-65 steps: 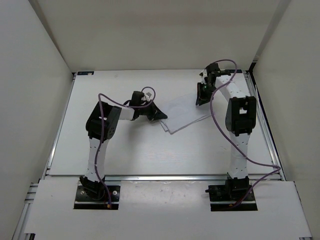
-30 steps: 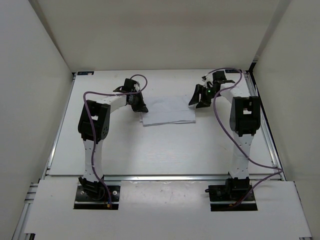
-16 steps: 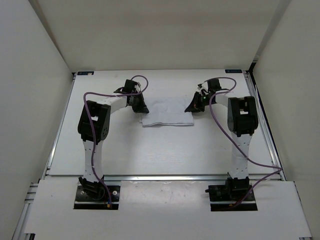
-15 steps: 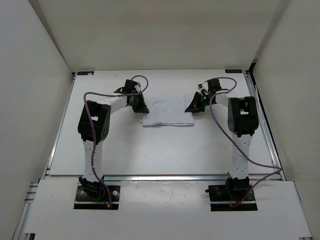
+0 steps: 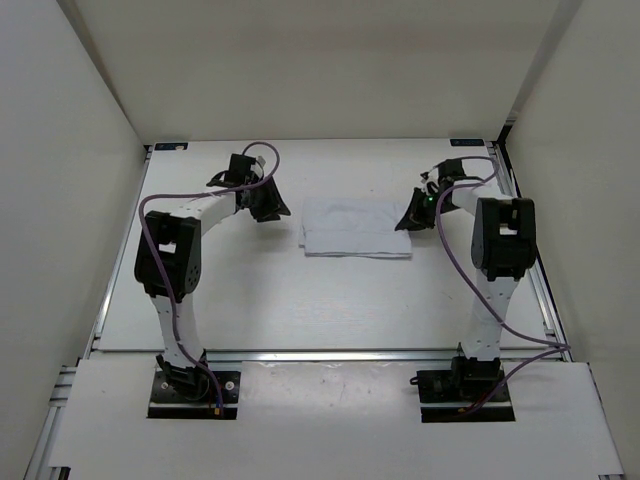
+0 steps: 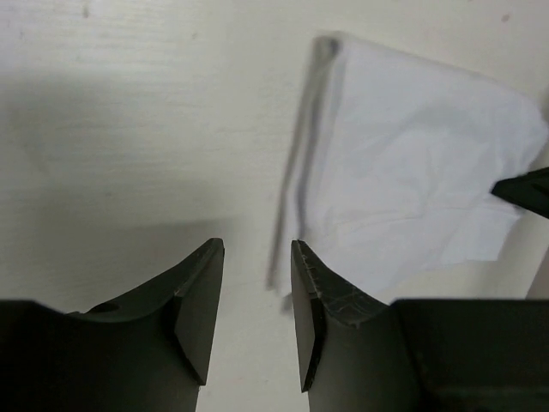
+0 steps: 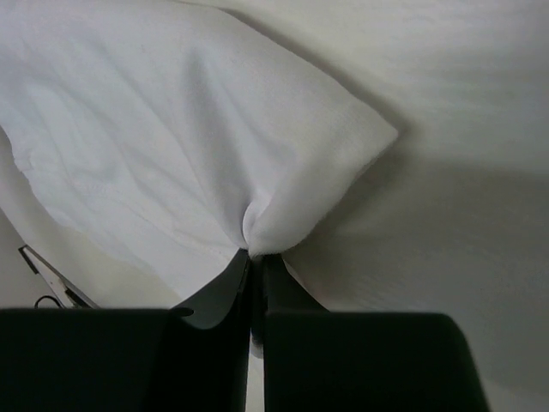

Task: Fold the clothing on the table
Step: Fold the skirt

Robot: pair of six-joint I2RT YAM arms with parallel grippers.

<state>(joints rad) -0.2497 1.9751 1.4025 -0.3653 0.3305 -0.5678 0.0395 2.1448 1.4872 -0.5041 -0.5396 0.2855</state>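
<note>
The clothing [image 5: 355, 228] is a white folded rectangle lying on the table [image 5: 260, 300] at mid-back. My right gripper [image 5: 408, 222] is shut on the cloth's right edge; in the right wrist view its jaws [image 7: 256, 256] pinch a bunched fold of the clothing [image 7: 180, 137]. My left gripper [image 5: 272, 207] sits left of the cloth, apart from it. In the left wrist view the left gripper [image 6: 257, 257] is open with bare table between its fingers, and the clothing [image 6: 412, 189] lies ahead to the right.
White walls enclose the table on three sides. Aluminium rails [image 5: 330, 354] run along the near edge, with both arm bases on the near side of them. Purple cables loop over each arm.
The left gripper has opened, let go of the cloth's left edge and drawn back to the left. The right gripper has pulled the cloth to the right.
</note>
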